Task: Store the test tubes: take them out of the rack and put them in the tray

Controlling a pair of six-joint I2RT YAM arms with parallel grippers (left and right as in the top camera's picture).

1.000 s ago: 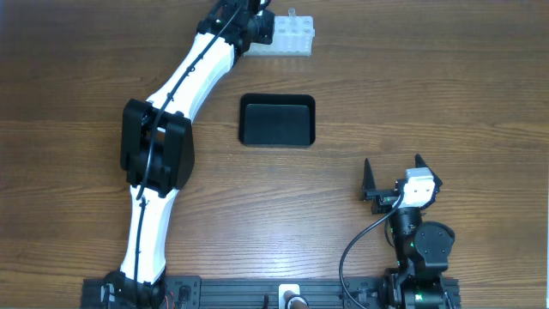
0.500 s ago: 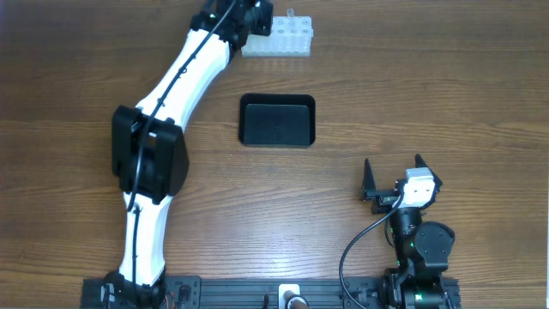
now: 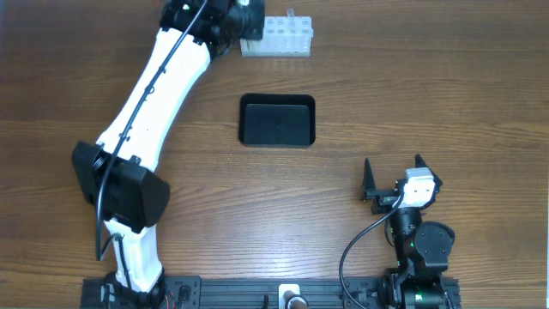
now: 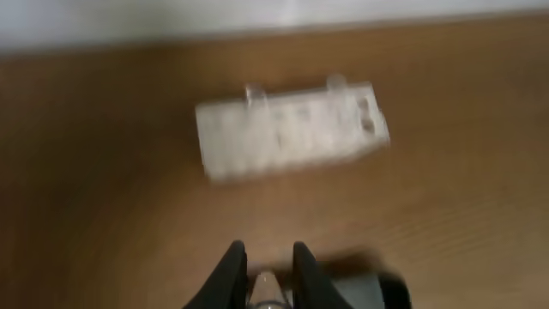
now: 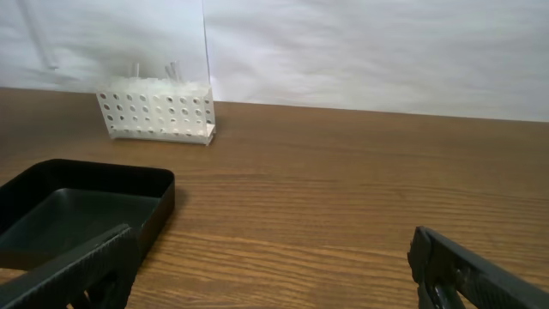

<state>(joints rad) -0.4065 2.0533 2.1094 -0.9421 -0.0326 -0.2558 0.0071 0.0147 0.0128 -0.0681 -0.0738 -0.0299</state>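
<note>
Overhead, the left gripper (image 3: 250,21) is largely covered by its own wrist, so its state is read from the wrist camera. There its two fingers (image 4: 233,268) stand close together and pinch a pale rounded thing, by its look a test tube (image 4: 264,290) (its outline is hard to make out, and its lower part is cut off at the edge). Beside one finger lies a dark shape (image 4: 369,287) that cannot be identified. Ahead of the fingertips, clear of them, the white rack (image 4: 292,129) sits on the table (image 3: 429,77), with standing tubes (image 5: 171,70) poking from its top.

Compared with a second ago, the left arm's elbow has swung out toward the table's left side. Its gripper has drawn back from over the rack's end to just beside it. Rack, tray and right arm have kept their places.

The right gripper (image 3: 392,163) hangs near its own base with fingers spread wide, holding and touching nothing. The black tray (image 5: 163,202) lies ahead of its left finger, and the rack is beyond the tray.
</note>
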